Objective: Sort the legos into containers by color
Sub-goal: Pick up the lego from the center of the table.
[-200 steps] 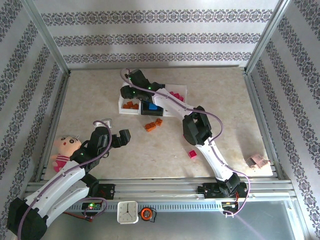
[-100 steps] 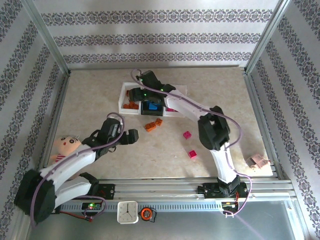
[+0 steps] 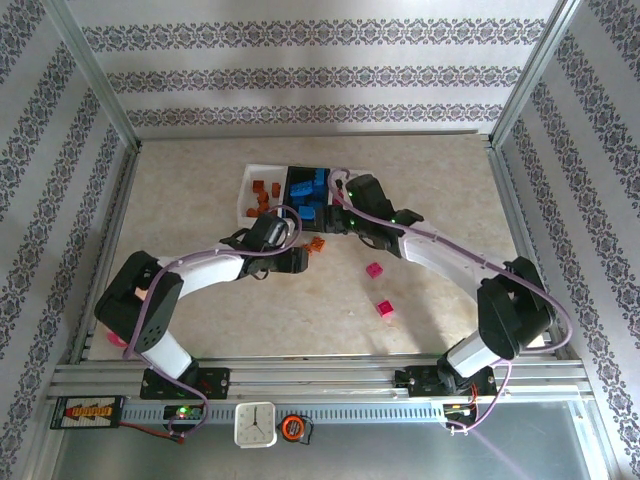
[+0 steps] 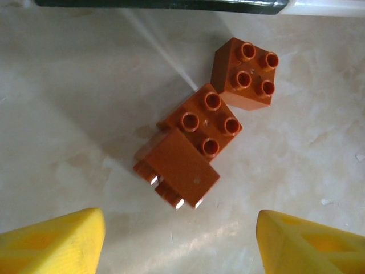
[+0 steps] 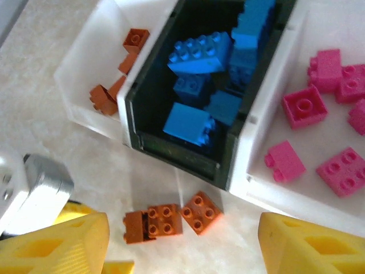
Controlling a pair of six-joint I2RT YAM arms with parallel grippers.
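Observation:
Three orange-brown legos (image 4: 208, 120) lie together on the table in front of the black bin; one lies on its side (image 4: 177, 165). In the top view this cluster (image 3: 315, 243) sits just right of my left gripper (image 3: 298, 254). My left gripper (image 4: 179, 245) hangs open over them with nothing between its yellow fingers (image 4: 51, 242). The black bin (image 5: 188, 153) holds blue legos (image 5: 197, 51). The left white bin (image 5: 91, 80) holds orange ones, and the right white bin (image 5: 268, 188) holds pink ones (image 5: 305, 107). My right gripper (image 5: 182, 248) is open above the bins' front edge (image 3: 332, 215).
Two pink legos lie loose on the table, one (image 3: 374, 269) near the middle and one (image 3: 385, 308) nearer the front. A clock (image 3: 255, 424) and a tape measure (image 3: 291, 428) rest on the front rail. Metal frame posts border the table.
My left arm swung forward and right to the orange legos. My right gripper pulled back from over the left bin toward the bins' front, uncovering the blue legos.

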